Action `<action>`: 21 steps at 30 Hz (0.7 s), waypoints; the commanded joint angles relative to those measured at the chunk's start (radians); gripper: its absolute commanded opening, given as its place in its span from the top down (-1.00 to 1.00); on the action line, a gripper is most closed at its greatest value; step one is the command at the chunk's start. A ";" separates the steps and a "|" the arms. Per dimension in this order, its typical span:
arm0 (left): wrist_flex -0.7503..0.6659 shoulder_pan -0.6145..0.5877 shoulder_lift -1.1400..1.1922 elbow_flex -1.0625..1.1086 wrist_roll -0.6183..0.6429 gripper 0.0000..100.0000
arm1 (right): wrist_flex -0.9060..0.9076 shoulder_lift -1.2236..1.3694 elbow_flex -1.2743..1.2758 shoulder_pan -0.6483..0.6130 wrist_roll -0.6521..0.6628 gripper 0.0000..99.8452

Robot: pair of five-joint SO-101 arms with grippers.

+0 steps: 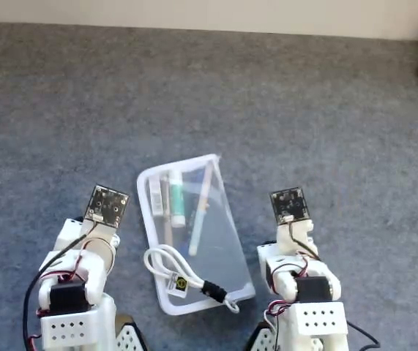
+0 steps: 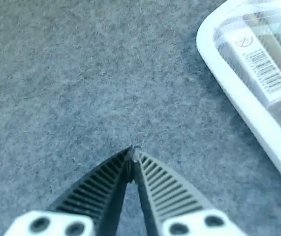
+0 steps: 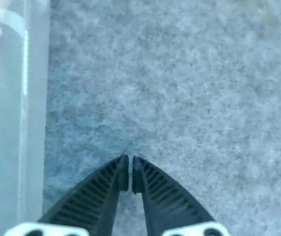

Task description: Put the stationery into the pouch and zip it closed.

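Grey carpet [image 1: 326, 110], pale wall [image 1: 194, 14] behind.

I count: pouch [image 1: 227, 248] ×1 | teal tube [image 1: 177, 199] ×1 | white pen [image 1: 198, 227] ×1 | white cable [image 1: 157, 256] ×1 | my claws ×2: left gripper [image 2: 133, 150], right gripper [image 3: 129, 160]

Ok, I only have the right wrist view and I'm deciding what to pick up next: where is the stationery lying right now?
Observer: In the high view it lies inside the clear pouch between the two arms: a white pen and a teal-banded tube, among others.
Operator: And the other arm?
Observer: The left gripper is shut, over the grey surface beside one rounded corner of the pouch.
Operator: Anything near the pouch's end closest to the arms?
Observer: A looped white cable with a black plug lies there; I cannot tell whether it is inside the pouch or on top of it.
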 commanded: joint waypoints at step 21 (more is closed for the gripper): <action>0.052 -0.054 -0.015 -0.071 -0.006 0.99 | -0.010 -0.005 0.076 0.015 -0.124 0.99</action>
